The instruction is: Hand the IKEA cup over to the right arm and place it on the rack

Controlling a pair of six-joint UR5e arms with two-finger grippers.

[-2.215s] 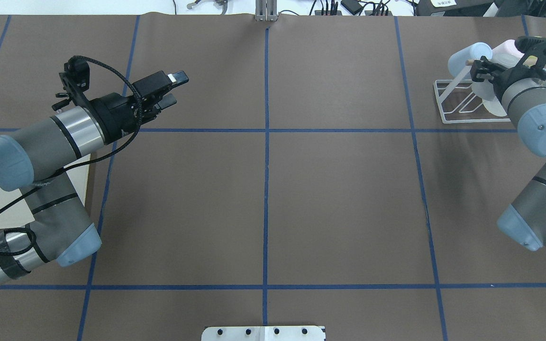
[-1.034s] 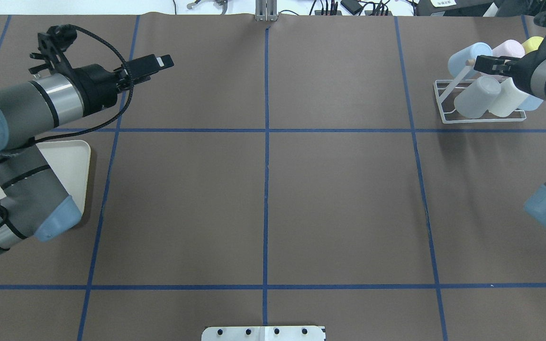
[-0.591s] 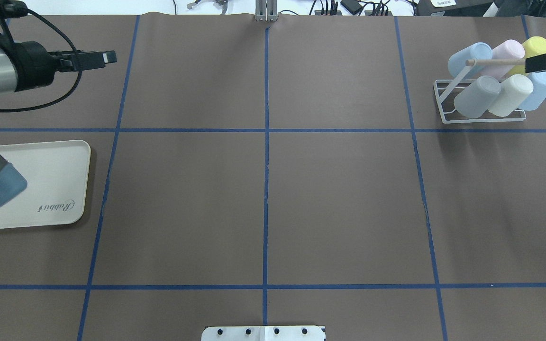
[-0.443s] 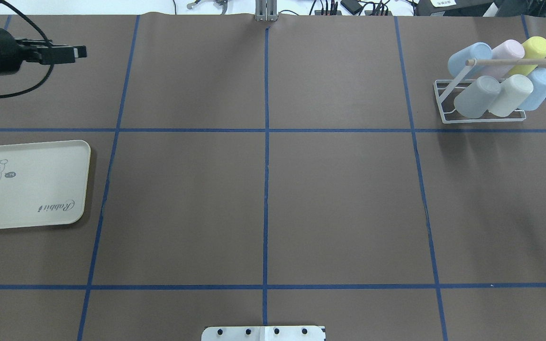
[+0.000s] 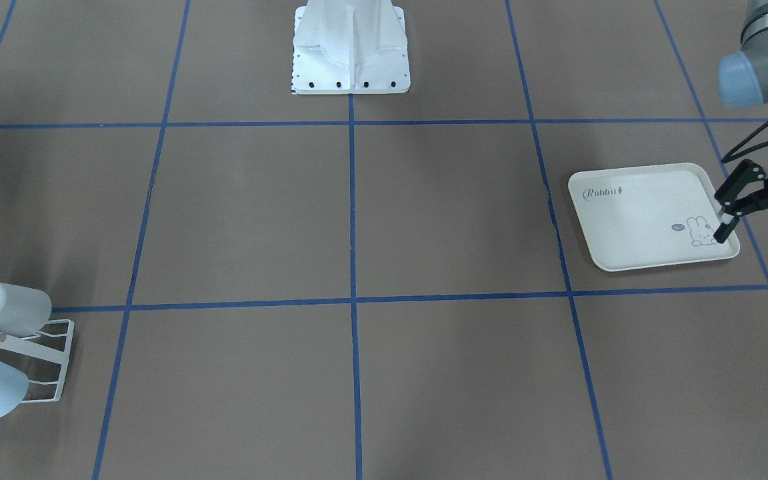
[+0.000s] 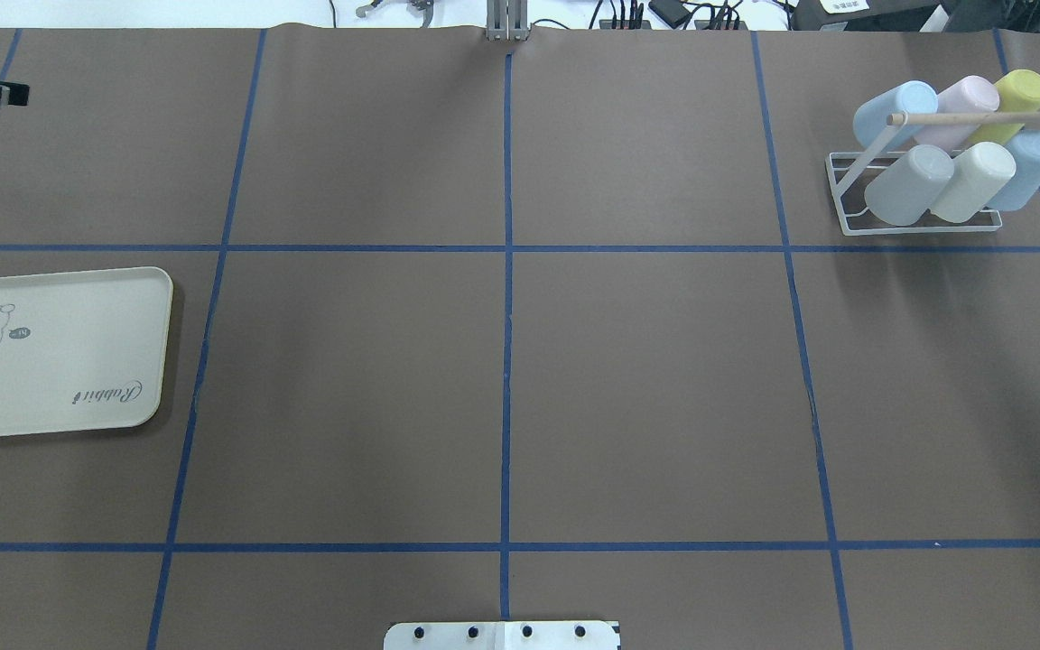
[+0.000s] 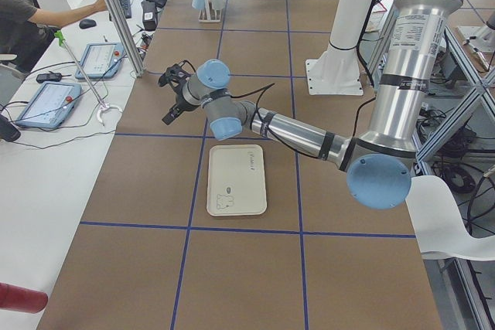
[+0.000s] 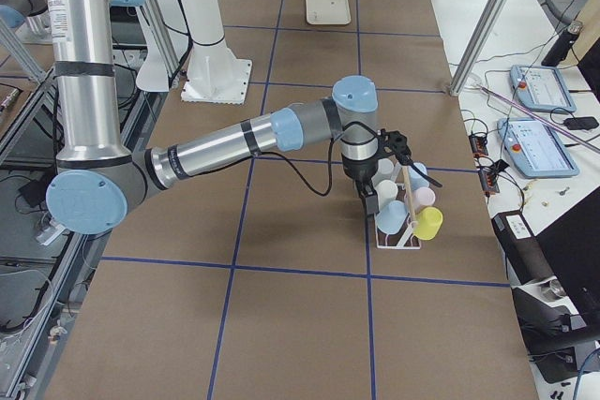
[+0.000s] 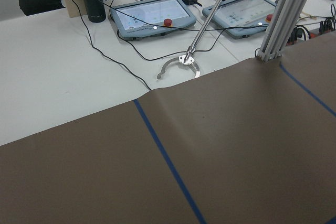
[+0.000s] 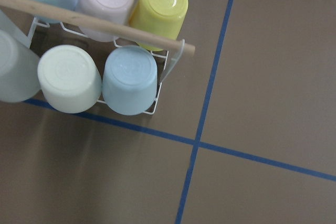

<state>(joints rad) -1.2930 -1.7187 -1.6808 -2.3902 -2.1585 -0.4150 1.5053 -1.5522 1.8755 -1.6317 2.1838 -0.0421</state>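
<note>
R arm [image 8: 262, 142] has pulled back from rack [image 6: 917, 231]. About 2 s ago R gripper [image 8: 371, 196] was down over the front row, hiding half of it. Now it's out of overhead view altogether, and rack shows whole w/ six cups [image 6: 971, 181] on it, three back and three front, all tilted w/ bases up under the peg [image 6: 980, 117]. R wrist cam looks down on those bases from off rack's end w/ no fingers in shot. Only the side view has that gripper, and it's wide open. Which cup was the one just passed over I can't say for certain. Best guess is front greyish-white cup [image 6: 1030, 169], at the end nearest table's centre. L arm [image 7: 294, 133] went too: it was reaching in toward centre w/ fingers apart, and now only a fingertip shows at overhead's L edge. L gripper [image 5: 757, 248] hangs jaws wide, empty, out past the tray [image 6: 60, 361], which carries no cup. So hand-over and placement look done, w/ nothing left to fetch, and both arms are prob. heading home. One thing to check is whether cups are seated and none are slipping. They look steady, and rack sits where it was.
</note>
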